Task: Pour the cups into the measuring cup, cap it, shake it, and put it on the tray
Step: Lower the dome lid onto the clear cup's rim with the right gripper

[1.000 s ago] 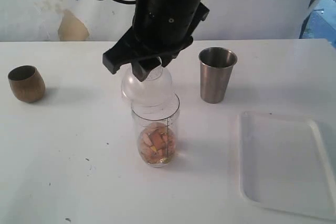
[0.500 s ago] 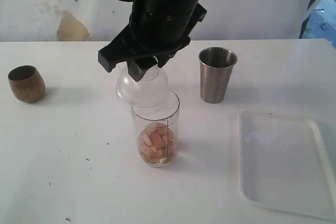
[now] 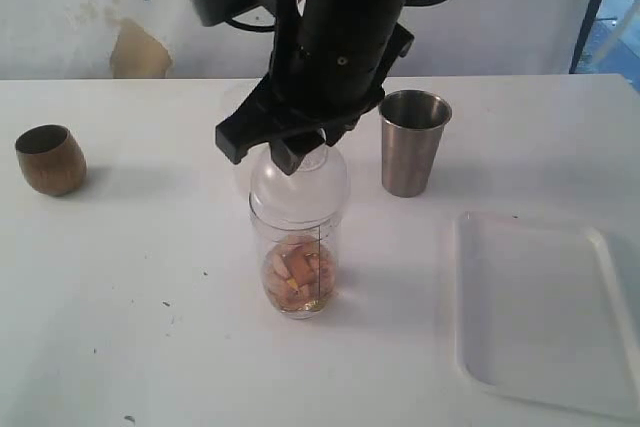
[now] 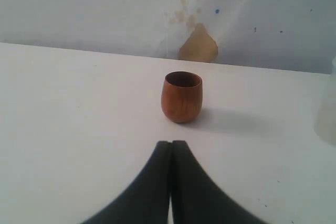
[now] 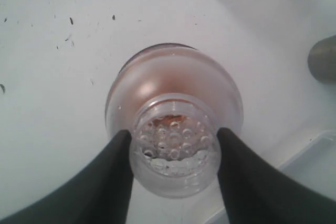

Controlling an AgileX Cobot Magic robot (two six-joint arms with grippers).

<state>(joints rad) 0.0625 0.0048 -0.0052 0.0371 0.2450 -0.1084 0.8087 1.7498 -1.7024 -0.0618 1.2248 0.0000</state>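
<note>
The clear measuring cup (image 3: 297, 267) stands mid-table with tan and orange pieces in its bottom. A frosted dome cap (image 3: 298, 185) is held just over its mouth. My right gripper (image 3: 292, 150) comes down from above, shut on the cap's neck; in the right wrist view its fingers (image 5: 118, 156) press both sides of the perforated cap (image 5: 173, 82). The steel tumbler (image 3: 412, 142) stands upright to the right behind. The brown cup (image 3: 50, 159) stands upright at the far left. My left gripper (image 4: 171, 144) is shut and empty, a short way from the brown cup (image 4: 181, 97). The white tray (image 3: 545, 312) lies at the front right.
The black right arm hangs over the middle of the table, close to the tumbler (image 5: 323, 65). The tray's corner (image 5: 310, 171) lies beside the measuring cup. A stained wall runs behind the table.
My right gripper carried the cap from up and left of the measuring cup's mouth to the right and down; the cap is now just over the mouth. The left gripper has not moved.
</note>
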